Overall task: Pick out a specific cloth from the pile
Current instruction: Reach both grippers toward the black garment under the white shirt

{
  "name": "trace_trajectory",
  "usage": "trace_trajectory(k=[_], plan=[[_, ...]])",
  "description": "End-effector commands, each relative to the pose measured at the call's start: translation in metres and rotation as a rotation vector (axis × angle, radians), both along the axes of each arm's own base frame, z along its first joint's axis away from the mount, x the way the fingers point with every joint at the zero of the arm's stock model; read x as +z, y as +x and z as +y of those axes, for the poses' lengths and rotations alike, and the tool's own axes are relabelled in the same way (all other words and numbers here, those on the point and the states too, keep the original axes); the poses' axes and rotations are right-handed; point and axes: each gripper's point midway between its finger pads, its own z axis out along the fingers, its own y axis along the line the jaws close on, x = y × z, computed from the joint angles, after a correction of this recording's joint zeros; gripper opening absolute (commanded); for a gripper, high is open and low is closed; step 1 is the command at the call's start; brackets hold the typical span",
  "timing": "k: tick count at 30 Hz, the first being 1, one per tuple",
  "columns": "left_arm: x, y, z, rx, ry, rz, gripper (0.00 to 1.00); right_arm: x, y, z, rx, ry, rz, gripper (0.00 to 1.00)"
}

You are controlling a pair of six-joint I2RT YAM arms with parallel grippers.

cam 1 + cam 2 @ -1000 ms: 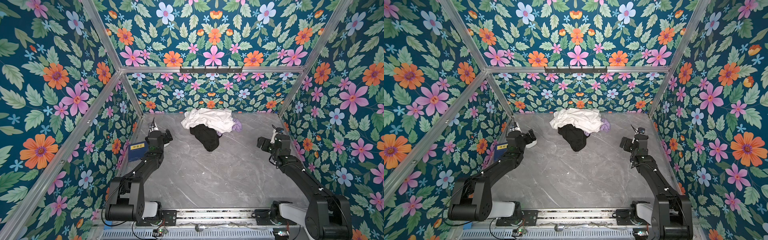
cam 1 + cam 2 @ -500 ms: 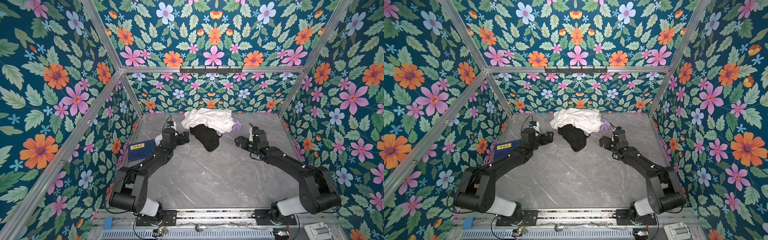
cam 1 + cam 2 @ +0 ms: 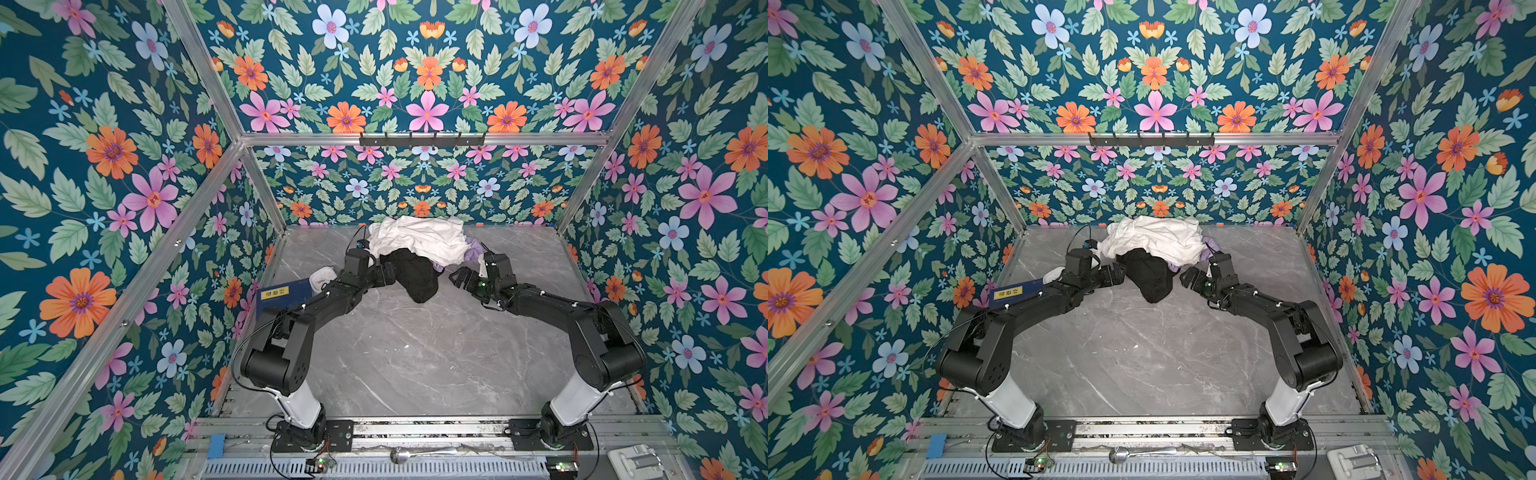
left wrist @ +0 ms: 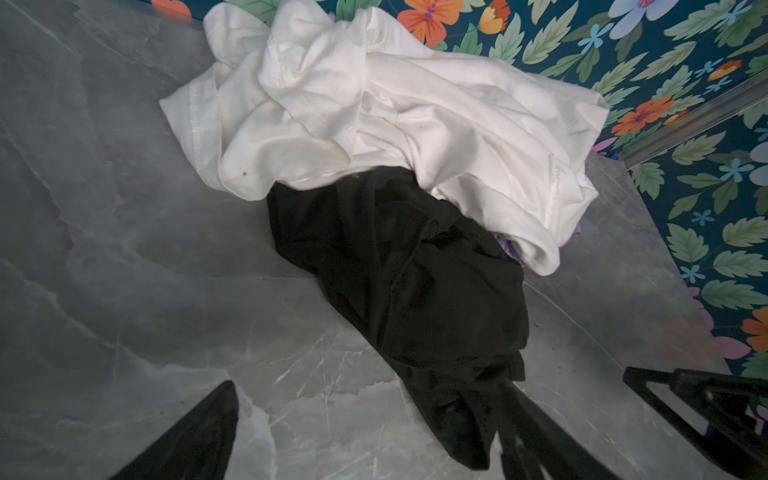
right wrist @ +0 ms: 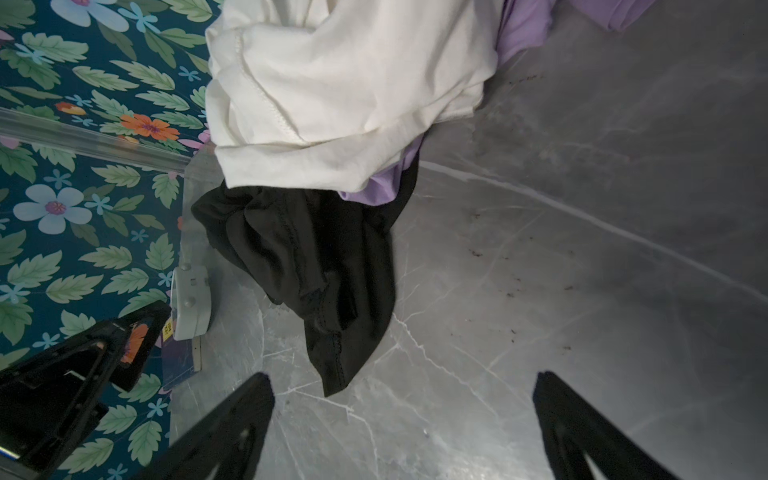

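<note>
The plain black soft fabric cloth [image 3: 413,276] is seen at upper centre in both top views, its upper end tucked under the crumpled white cloth [image 3: 419,239] of the pile [image 3: 1156,245]. Its long axis runs down the frame, with the tapered end pointed toward the bottom. Both arms are stretched low and inward. The left gripper [image 3: 386,274] and the right gripper [image 3: 462,277] are set at either side of it, jaws spread wide, with nothing held.

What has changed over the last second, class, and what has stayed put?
Both arms swung in from the sides toward the pile. The left gripper now sits just left of the black cloth, the right gripper just off its right side. Both jaws stay open; nothing gripped or released. The white cloth, lilac cloth and black cloth lie as before.
</note>
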Motion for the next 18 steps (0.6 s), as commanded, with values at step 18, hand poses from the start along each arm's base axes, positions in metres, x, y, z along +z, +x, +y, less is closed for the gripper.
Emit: trace_trajectory(k=[18], plan=[[-0.021, 0.024, -0.045, -0.076, 0.037, 0.086, 0.75, 0.008, 0.047, 0.057, 0.11, 0.161, -0.063, 0.71]])
